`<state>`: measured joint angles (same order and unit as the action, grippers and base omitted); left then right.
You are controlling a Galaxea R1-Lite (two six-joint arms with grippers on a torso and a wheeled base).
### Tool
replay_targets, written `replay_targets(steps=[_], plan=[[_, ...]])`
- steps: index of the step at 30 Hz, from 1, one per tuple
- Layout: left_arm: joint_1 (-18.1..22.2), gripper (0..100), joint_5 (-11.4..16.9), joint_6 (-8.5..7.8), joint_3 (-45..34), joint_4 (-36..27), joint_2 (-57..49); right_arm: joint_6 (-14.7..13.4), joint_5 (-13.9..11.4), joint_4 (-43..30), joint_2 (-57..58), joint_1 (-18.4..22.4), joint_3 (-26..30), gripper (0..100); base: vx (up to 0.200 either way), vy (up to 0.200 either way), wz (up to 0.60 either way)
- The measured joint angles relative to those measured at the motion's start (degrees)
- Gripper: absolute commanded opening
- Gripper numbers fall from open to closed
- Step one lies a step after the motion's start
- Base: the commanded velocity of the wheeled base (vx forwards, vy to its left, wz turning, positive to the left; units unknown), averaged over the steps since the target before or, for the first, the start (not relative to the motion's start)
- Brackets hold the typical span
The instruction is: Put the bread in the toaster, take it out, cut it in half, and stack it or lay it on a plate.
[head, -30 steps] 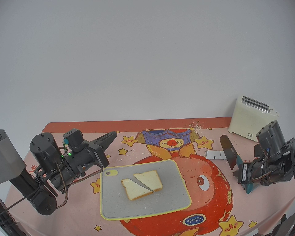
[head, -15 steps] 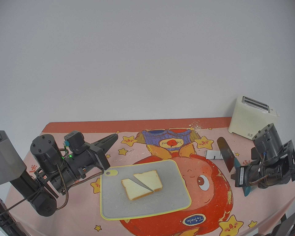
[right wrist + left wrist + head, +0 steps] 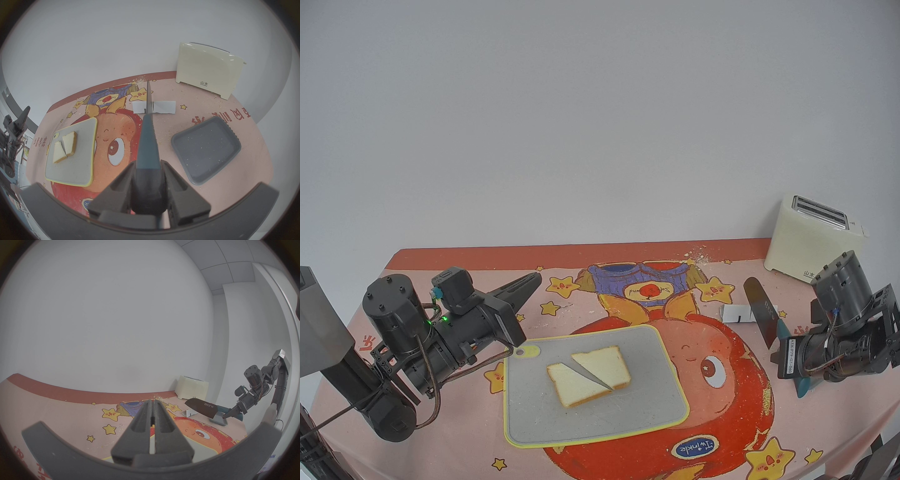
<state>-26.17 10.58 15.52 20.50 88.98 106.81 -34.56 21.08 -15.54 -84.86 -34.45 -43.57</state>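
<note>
Over the last second the right gripper (image 3: 148, 173) had sunk a little, carrying the knife (image 3: 761, 307) with it. The blade then ended slightly higher and further right than half a second before. The left gripper (image 3: 531, 280) had crept a touch down and to the right. The bread (image 3: 589, 375) and the cutting board (image 3: 650, 406) lay as they had before.

The right arm sat at the right edge of the head view, low over the tablecloth (image 3: 737, 412). Its fingers were clamped on the knife's teal handle, and the dark blade pointed up the frame across a folded white card (image 3: 737, 314). The toaster (image 3: 809, 240) stood just above that arm, at the table's far corner. The grey plate (image 3: 218, 131) lay near the toaster, with only crumbs in it.

The left arm lay in the lower left of the head view. Its fingers were pressed together on nothing, and their tip pointed up and right, just above the board's top-left corner.

The bread rested in the lower middle of the frame, on the board, cut diagonally into two halves with a narrow gap between them.
</note>
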Motion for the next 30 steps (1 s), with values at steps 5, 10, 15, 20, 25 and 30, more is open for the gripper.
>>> replay_targets(steps=[5,10,15,20,25,30], plan=[[0.0,0,-0.1,0.0,0.0,0.0,0.0,0.0,0.6,0.0,0.1,0.0,0.0,0,0.0,0.0,0.0],[0.0,0,-0.1,0.02,0.0,0.0,0.0,-0.1,0.7,0.1,0.2,-0.1,0.0,0,0.0,0.0,0.0],[0.0,0,-0.1,0.02,0.0,0.0,0.0,0.0,0.7,0.3,0.3,0.0,-0.1,0,0.0,0.0,0.0],[0.0,0,-0.1,0.0,0.0,0.0,0.0,-0.1,0.7,0.2,0.3,0.0,-0.1,0,0.0,0.0,0.0],[0.0,0,-0.1,0.0,0.0,0.0,0.0,0.0,0.8,0.1,0.3,0.0,0.0,0,0.0,0.0,0.0],[0.0,0,-0.1,0.02,0.0,0.0,0.0,-0.1,0.8,0.0,0.2,0.1,0.1,0,0.0,0.0,0.0]])
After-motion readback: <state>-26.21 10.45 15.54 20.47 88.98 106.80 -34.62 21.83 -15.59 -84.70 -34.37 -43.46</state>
